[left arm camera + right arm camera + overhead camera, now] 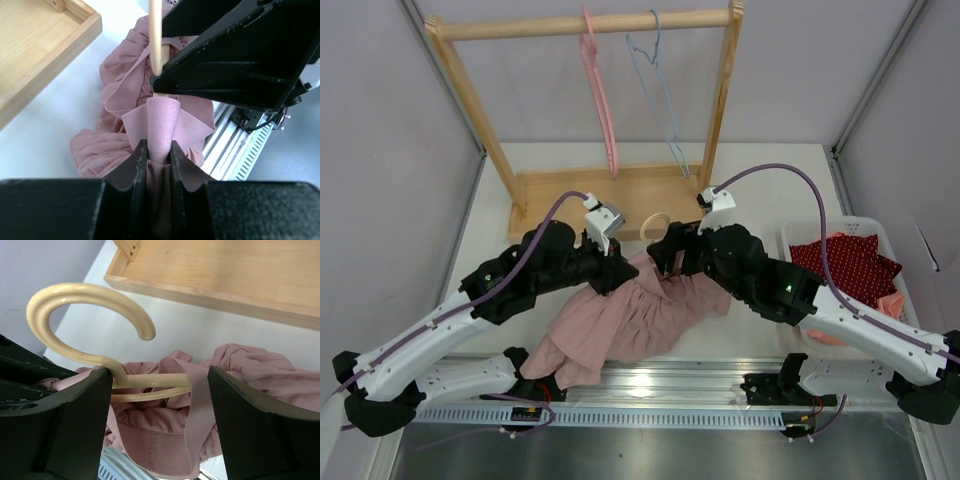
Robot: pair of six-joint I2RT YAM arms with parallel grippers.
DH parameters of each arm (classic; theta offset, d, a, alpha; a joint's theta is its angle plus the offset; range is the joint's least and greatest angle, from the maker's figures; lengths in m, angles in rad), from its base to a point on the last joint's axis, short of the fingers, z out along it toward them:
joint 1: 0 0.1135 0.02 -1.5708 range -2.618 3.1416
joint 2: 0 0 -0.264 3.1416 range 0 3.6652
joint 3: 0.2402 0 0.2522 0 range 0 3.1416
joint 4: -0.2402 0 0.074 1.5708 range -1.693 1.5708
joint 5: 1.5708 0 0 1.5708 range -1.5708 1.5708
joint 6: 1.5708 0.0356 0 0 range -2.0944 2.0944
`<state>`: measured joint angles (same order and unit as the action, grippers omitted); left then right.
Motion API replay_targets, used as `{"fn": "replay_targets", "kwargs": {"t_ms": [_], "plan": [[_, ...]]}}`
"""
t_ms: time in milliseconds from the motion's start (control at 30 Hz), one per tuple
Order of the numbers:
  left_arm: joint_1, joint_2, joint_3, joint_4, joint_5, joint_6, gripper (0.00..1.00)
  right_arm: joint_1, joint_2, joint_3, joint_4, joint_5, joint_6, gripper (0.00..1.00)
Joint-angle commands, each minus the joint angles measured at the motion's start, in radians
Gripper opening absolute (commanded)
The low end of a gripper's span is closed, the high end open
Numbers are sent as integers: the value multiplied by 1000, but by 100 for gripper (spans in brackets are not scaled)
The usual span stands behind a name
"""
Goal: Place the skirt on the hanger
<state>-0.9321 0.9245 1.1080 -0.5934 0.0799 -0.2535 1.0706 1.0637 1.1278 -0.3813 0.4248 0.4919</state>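
The pink skirt hangs from my left gripper between the two arms. A cream hanger rests in its upper folds, hook pointing toward the wooden rack, and a skirt strap is looped over the hanger's bar. My left gripper is shut on a band of the skirt just below the hanger's rod. My right gripper is open, its fingers standing either side of the hanger's bar, the left finger against the neck. In the top view both grippers meet over the skirt's top edge.
A wooden rack stands at the back with a pink hanger and a blue hanger on its rail. Its base tray lies just behind the grippers. A white basket of red clothes sits at the right. A metal rail runs along the front.
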Motion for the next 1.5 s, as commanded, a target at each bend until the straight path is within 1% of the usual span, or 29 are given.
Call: {"fn": "replay_targets", "kwargs": {"t_ms": [0, 33, 100, 133, 167, 233, 267, 300, 400, 500, 533, 600, 633, 700, 767, 800, 867, 900, 967, 1000, 1033, 1067, 1100, 1133, 1200, 1300, 1333, 1367, 1467], "plan": [[12, -104, 6, -207, -127, -61, 0, -116, -83, 3, -50, 210, -19, 79], [12, -117, 1, -213, -127, -61, 0, -124, -88, 0, -36, 194, -21, 83], [12, -130, -8, -236, -164, -87, 0, -143, -102, -5, -15, 143, -16, 84], [12, -136, -13, -256, -179, -93, 0, -152, -103, -5, -8, 128, -16, 87], [12, -139, -14, -266, -186, -99, 0, -155, -107, -3, -4, 83, -18, 88], [15, -144, -19, -293, -230, -138, 0, -158, -111, -3, 21, 46, -16, 90], [15, -145, -14, -299, -235, -151, 0, -159, -125, -9, 39, -15, -22, 91], [15, -150, -23, -301, -249, -159, 0, -162, -133, -16, 74, -36, -29, 93], [18, -159, -22, -324, -284, -188, 0, -164, -142, -10, 78, -81, -29, 94], [19, -173, 10, -381, -354, -243, 0, -166, -143, 9, 53, -67, -30, 95], [21, -170, 41, -432, -426, -263, 0, -167, -149, 7, 51, -60, -32, 95], [27, -156, 107, -482, -498, -314, 0, -169, -157, 7, 48, -55, -35, 95], [27, -153, 125, -518, -573, -329, 0, -173, -160, 9, 47, -57, -35, 95], [33, -141, 186, -542, -644, -357, 0, -173, -163, 13, 47, -58, -36, 95], [44, -112, 220, -549, -721, -351, 0, -175, -160, 20, 44, -60, -38, 95], [59, -95, 278, -549, -736, -337, 0, -175, -159, 27, 38, -61, -39, 95], [73, -49, 332, -522, -790, -294, 0, -176, -154, 38, 27, -64, -42, 94], [100, -32, 367, -510, -799, -271, 0, -176, -154, 49, 22, -64, -44, 95], [148, 20, 418, -468, -802, -204, 0, -178, -150, 61, 6, -69, -46, 95], [203, 33, 443, -445, -798, -176, 0, -178, -148, 78, -1, -72, -52, 95], [235, 45, 463, -390, -787, -152, 0, -179, -146, 84, -7, -70, -53, 95], [268, 65, 473, -363, -763, -98, 0, -179, -146, 90, -11, -72, -56, 94], [330, 80, 489, -343, -720, -81, 0, -179, -146, 96, -19, -73, -59, 94], [361, 95, 533, -307, -703, -64, 0, -179, -146, 104, -22, -73, -65, 95], [421, 134, 559, -229, -642, -4, 0, -184, -149, 110, -22, -86, -70, 95], [490, 187, 628, -165, -594, 56, 0, -195, -140, 122, -15, -101, -84, 95], [510, 203, 639, -139, -535, 74, 0, -199, -137, 125, -13, -115, -91, 95], [545, 218, 691, -134, -510, 80, 0, -199, -134, 133, -10, -119, -98, 95], [578, 269, 742, -92, -463, 123, 0, -215, -128, 141, 5, -141, -118, 95]]}}
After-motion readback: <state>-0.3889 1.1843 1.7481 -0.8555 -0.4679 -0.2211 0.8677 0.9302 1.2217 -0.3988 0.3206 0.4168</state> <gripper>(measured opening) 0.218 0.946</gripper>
